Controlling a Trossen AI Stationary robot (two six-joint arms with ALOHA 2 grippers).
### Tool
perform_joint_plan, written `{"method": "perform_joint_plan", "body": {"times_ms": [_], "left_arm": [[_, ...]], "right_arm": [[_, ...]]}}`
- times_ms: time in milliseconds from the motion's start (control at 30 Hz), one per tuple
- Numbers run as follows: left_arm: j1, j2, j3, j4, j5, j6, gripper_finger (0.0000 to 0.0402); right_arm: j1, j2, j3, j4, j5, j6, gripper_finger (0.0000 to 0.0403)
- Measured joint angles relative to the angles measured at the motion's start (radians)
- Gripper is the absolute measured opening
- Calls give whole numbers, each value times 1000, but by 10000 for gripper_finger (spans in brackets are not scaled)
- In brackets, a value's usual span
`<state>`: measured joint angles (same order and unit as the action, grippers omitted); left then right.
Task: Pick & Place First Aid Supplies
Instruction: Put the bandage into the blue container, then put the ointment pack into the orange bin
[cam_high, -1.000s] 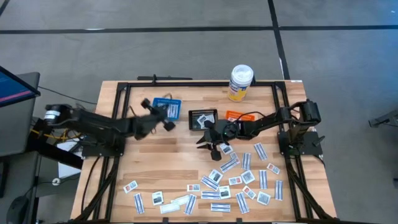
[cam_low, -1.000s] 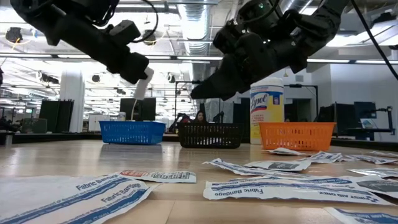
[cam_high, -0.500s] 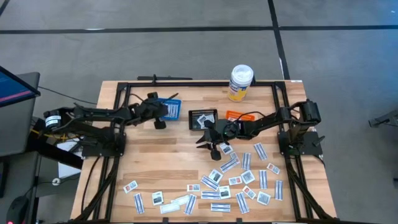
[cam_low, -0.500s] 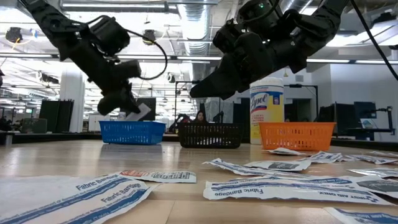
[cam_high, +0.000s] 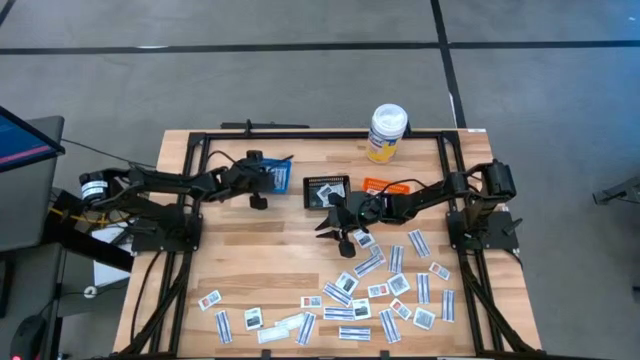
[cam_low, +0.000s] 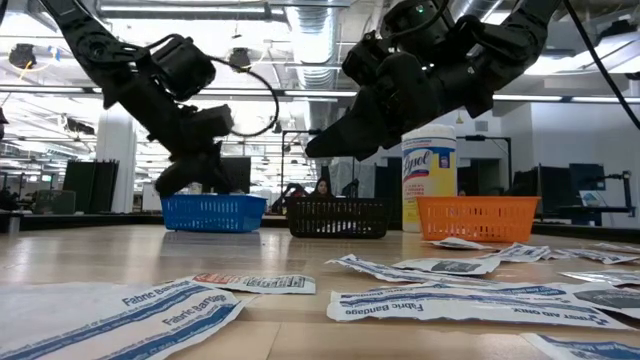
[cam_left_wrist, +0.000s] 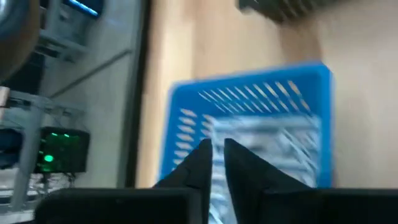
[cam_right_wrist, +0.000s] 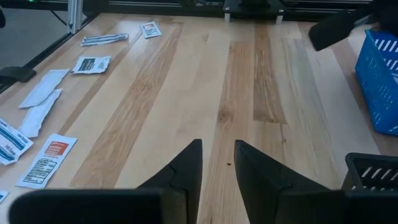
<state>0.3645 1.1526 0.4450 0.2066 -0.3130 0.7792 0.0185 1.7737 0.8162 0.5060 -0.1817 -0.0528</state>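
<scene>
The first aid supplies (cam_high: 370, 290) are flat white packets strewn over the table's near right part, and they lie flat in the low view (cam_low: 420, 300). My left gripper (cam_high: 262, 182) hovers over the blue basket (cam_high: 277, 170) at the far left. In its wrist view the fingertips (cam_left_wrist: 217, 155) stand a narrow gap apart, and a white strip packet (cam_left_wrist: 267, 140) lies in the basket (cam_left_wrist: 249, 93) below them. My right gripper (cam_high: 336, 232) hangs open above bare wood near the table's middle, with nothing between its fingers (cam_right_wrist: 217, 165).
A black basket (cam_high: 326, 190) and an orange basket (cam_high: 378, 186) stand in a row to the right of the blue one. A white bottle with a yellow label (cam_high: 387, 132) stands at the far edge. A black frame rail (cam_high: 300, 135) borders the table.
My left gripper has sunk over the blue basket, rolling as it went. The white strip that hung from its fingers a second ago no longer shows below them in the low view.
</scene>
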Motion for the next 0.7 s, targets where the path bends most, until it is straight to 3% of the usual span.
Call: {"method": "perform_joint_plan", "body": {"times_ms": [167,367,533,700], "left_arm": [[-55,0,0,40,20,-60,78],[-210,-8,0,54,19,-218,81],[-370,-29,1,97,9,-477,83],[-535,-31,1,94,135,-758,82]], "right_arm": [[0,0,0,-1,0,0,87],[0,0,0,-7,0,0,87],[0,0,0,-12,0,0,87],[4,0,0,-15,-3,-8,87]]}}
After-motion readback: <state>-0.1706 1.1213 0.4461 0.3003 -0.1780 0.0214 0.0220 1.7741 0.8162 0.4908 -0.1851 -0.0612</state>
